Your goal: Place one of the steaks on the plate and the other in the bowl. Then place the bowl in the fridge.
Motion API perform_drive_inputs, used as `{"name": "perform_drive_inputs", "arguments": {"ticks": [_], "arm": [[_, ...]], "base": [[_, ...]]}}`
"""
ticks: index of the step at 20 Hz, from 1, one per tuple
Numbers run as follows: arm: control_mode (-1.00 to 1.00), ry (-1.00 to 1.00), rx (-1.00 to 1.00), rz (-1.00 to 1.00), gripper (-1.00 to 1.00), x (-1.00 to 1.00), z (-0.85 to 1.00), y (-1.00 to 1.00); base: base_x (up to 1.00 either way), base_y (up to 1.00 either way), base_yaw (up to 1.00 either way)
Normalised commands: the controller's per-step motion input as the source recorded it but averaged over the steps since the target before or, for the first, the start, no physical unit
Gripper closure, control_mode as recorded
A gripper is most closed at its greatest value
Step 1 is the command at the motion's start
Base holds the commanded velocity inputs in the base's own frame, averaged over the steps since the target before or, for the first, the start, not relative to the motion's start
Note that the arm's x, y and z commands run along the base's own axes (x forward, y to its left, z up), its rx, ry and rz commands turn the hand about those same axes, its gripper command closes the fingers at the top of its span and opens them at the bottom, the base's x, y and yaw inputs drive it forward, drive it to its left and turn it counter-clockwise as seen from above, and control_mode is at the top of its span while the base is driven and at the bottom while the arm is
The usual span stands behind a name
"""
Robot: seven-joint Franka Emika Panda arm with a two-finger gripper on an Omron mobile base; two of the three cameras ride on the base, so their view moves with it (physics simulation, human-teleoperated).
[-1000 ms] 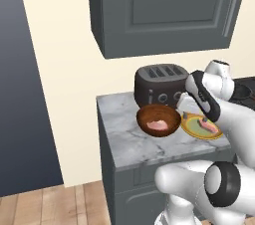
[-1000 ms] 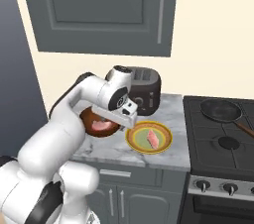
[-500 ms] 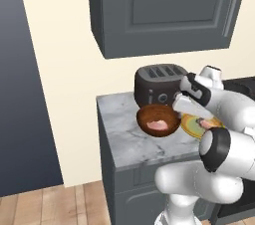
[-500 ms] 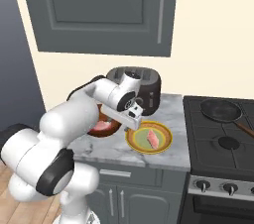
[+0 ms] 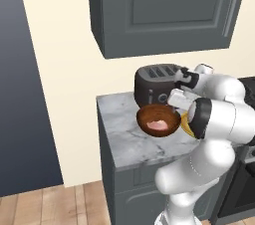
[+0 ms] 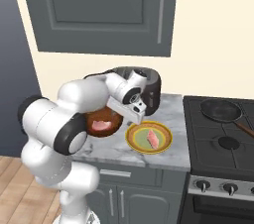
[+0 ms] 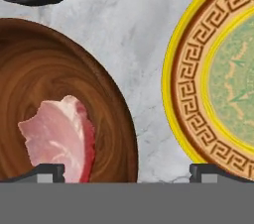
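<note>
The brown wooden bowl sits on the marble counter with one pinkish steak lying in it. Just to its right is the yellow-rimmed plate, carrying the other steak. My gripper hangs open and empty low over the gap between them. One fingertip is above the bowl's steak, the other above the plate's rim. A tall dark grey slab stands at the far left; I cannot tell whether it is the fridge.
A black toaster stands right behind the bowl and plate. A black frying pan rests on the stove to the right. Grey wall cabinets hang overhead. The counter's left edge drops to wooden floor.
My hand has shifted a little back toward the toaster, staying over the gap between plate and bowl, and the elbow has folded round. Bowl, plate and both steaks have stayed put.
</note>
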Motion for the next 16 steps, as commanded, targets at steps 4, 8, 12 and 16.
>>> {"name": "perform_drive_inputs", "arguments": {"ticks": [4,8,12,16], "arm": [[-1.0,-0.03,0.01,0.0,-1.0,0.25,-0.39,0.0],[-1.0,0.0,0.0,0.0,-1.0,0.0,-0.03,0.37],[-1.0,0.0,0.0,0.0,-1.0,0.0,-0.05,0.21],[-1.0,0.0,0.05,0.0,-1.0,0.0,-0.17,0.02]], "base": [[0.0,0.0,0.0],[0.0,0.0,0.0],[0.0,0.0,0.0],[0.0,0.0,0.0]]}}
